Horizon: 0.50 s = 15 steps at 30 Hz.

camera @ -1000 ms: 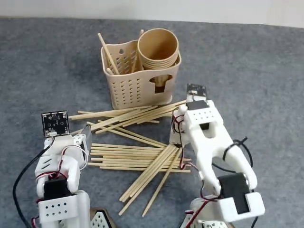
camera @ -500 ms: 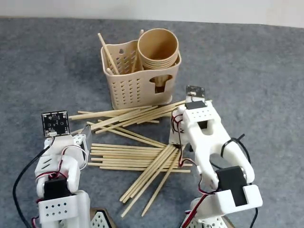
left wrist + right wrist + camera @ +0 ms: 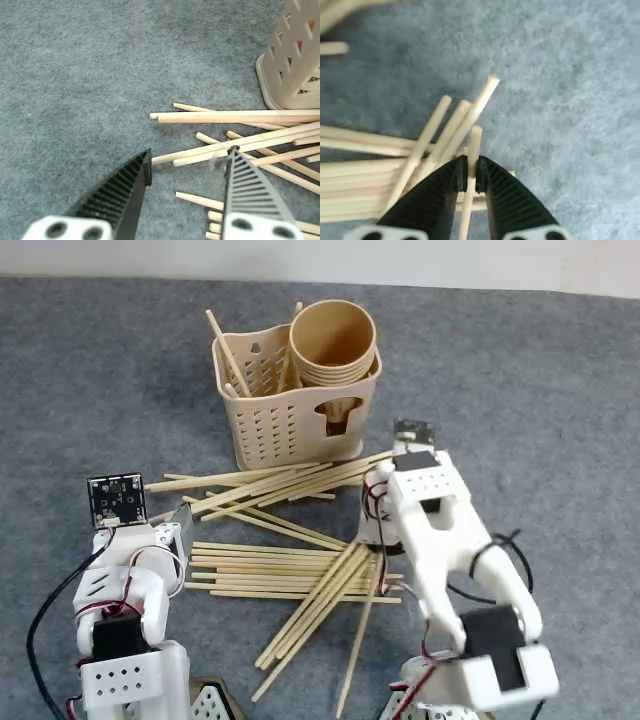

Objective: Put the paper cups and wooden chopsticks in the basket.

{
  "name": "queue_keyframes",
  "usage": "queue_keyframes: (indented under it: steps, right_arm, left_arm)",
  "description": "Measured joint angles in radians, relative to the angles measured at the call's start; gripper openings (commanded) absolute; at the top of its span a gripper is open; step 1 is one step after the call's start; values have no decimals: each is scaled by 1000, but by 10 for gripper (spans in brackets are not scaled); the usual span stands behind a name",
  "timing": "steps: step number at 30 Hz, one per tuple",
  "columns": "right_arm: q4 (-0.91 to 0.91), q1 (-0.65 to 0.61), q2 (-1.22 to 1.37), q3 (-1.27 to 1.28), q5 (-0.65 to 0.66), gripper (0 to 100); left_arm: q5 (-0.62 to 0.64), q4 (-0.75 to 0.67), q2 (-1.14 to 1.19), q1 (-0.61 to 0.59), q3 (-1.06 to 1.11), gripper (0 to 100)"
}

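High view: the right end effector (image 3: 380, 545) grips one chopstick (image 3: 360, 640) whose long free length trails behind it, beside the pile (image 3: 280, 565). The basket (image 3: 270, 430), with paper cups (image 3: 335, 370) in it, stands just ahead.

Left wrist view: the left end effector (image 3: 190, 152) is spread and empty above stick ends on the surface (image 3: 75, 75).

Right wrist view: the fingers are pinching that single stick close to its tip, so on lifting it may pivot, slip free or snag neighbouring sticks.

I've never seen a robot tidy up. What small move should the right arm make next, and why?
Probably lift straight up. The jaws of the right gripper are shut on one chopstick that crosses the pile low on the table, so raising it clear likely comes before carrying it to the basket.
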Motion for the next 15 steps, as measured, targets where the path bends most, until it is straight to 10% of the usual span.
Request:
queue_keyframes:
  steps: [15]
  right_arm:
    - [101, 0, -486, 5, 0, 6]
  left_arm:
    - [0, 0, 0, 0, 0, 235]
